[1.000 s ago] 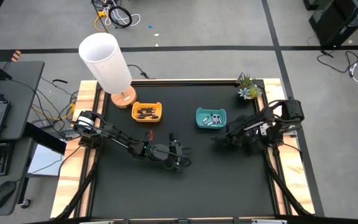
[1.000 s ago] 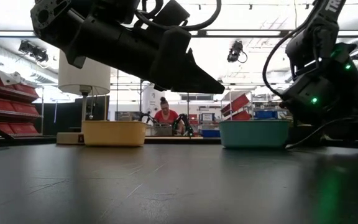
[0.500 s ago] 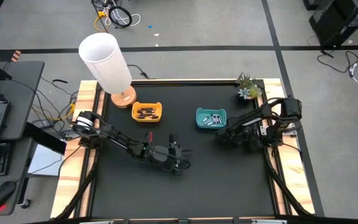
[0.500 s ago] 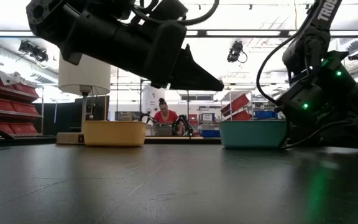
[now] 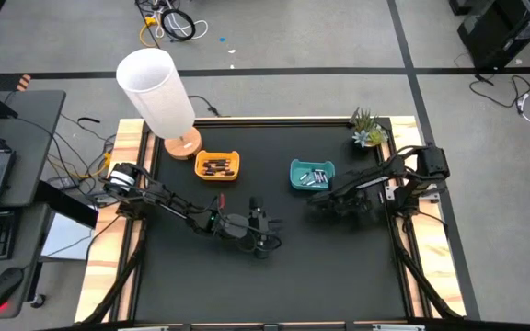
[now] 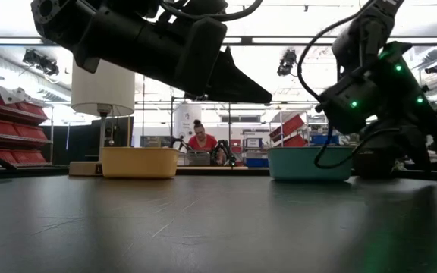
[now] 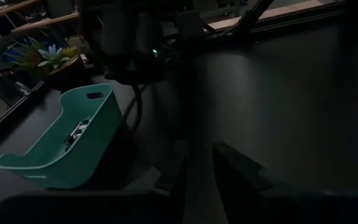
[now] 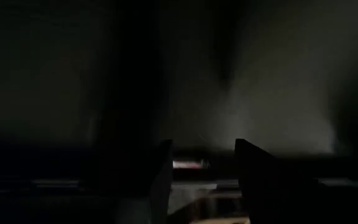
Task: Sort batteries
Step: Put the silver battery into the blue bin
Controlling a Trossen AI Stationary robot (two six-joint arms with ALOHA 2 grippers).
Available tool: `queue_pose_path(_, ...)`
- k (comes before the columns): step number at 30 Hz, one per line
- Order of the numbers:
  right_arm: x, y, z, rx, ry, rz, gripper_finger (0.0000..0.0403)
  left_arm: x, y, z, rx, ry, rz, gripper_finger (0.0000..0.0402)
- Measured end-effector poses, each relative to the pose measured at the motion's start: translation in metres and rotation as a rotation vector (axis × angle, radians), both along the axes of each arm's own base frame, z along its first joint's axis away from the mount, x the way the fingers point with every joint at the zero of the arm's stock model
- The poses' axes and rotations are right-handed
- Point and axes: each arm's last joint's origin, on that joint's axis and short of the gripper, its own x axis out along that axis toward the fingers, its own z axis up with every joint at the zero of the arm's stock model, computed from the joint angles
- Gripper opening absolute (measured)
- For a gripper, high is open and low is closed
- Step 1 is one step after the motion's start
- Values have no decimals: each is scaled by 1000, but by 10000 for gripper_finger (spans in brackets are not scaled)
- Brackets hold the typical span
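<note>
No readable text, labels or numbers anywhere.

Seen from above, the table (image 5: 339, 267) holds a lamp (image 5: 157, 92) at its eleven o'clock corner and a small plant (image 5: 367, 129) at one o'clock. Two trays sit between them: one tray (image 5: 217, 166) beside the lamp's base, the other tray (image 5: 312, 175) toward the plant, each with batteries (image 5: 215, 167) inside.

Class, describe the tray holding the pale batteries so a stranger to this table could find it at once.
Start at the small potted plant in the table's far right corner. Just toward the table's middle from it sits a teal tray with pale silver batteries inside. Its only neighbouring tray, beside the lamp, is orange and holds dark batteries.
</note>
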Motion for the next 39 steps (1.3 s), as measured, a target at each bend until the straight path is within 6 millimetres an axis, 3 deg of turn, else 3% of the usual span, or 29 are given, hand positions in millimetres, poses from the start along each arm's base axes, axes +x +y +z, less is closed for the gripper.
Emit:
queue_pose_path(5, -7, -10, 9, -53, 94, -132, 208, 0, -1, 0, 1, 5, -2, 90)
queue_pose_path(11, -8, -22, 9, -64, 89, -208, 287, -1, -2, -1, 4, 11, -6, 90)
queue_pose_path(15, -10, -29, 8, -46, 88, -227, 317, -1, -2, -2, 8, 25, -7, 90)
queue_pose_path(27, -8, -33, -1, -8, 22, -212, 297, -1, -2, -2, 9, 28, -7, 90)
queue_pose_path(33, -2, -21, 2, 30, 15, -125, 279, -2, -2, -3, 11, 32, -7, 90)
queue_pose_path(39, 15, 7, 16, 84, -27, -142, 259, -1, -1, -3, 12, 32, -3, 90)
